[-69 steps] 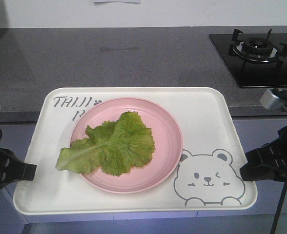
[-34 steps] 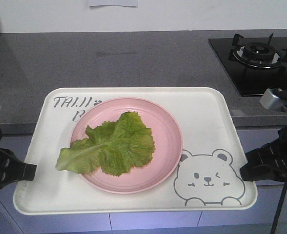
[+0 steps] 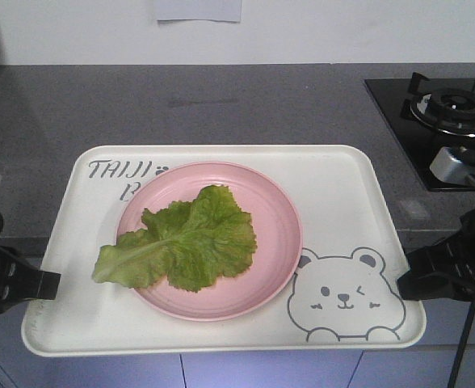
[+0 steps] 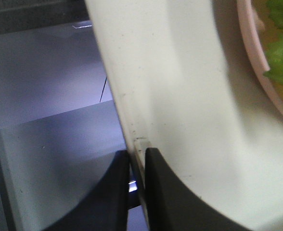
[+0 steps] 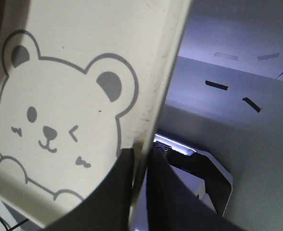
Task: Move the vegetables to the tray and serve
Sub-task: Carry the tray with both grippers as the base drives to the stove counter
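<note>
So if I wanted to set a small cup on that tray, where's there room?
Best is the back-right corner of the tray, between the pink plate and the right rim, above the bear drawing. The front-left corner below the lettuce leaf is bare too. The plate fills the middle, and the left fingers and right fingers pinch the side rims.

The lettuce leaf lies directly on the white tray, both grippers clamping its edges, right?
No: the lettuce leaf lies on the pink plate, itself on the tray, as the front view shows. The left gripper and right gripper do clamp its edges.
</note>
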Controlling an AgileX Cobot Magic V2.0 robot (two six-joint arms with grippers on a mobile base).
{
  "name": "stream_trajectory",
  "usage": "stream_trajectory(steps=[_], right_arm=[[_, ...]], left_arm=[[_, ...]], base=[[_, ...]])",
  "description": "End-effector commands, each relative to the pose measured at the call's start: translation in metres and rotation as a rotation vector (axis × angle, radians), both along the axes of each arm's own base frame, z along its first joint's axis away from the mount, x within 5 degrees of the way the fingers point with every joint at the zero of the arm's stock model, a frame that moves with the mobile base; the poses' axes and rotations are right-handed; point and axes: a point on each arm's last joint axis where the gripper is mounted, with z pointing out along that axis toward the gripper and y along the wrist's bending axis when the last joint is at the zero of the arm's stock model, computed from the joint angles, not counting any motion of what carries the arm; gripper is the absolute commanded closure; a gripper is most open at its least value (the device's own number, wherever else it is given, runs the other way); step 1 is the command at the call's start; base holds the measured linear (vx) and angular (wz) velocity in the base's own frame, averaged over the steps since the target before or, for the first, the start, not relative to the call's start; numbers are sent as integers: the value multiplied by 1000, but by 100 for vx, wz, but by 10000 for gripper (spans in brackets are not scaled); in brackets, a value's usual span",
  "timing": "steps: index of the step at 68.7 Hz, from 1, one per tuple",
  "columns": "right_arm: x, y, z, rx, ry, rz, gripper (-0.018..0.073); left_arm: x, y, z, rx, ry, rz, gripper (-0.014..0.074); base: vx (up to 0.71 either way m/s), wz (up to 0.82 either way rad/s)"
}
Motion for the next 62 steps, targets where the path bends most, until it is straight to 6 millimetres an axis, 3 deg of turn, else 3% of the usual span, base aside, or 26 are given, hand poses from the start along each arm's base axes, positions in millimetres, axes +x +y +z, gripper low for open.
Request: stream_trajectory(steps=[1, 62], right_arm=[[-7, 8, 15, 64, -42, 72, 562], [-7, 8, 15, 64, -42, 72, 562]], left_arm=[[3, -5, 16, -52, -112, -19, 602], [3, -5, 16, -52, -112, -19, 602]], base=[[18, 5], [18, 5]])
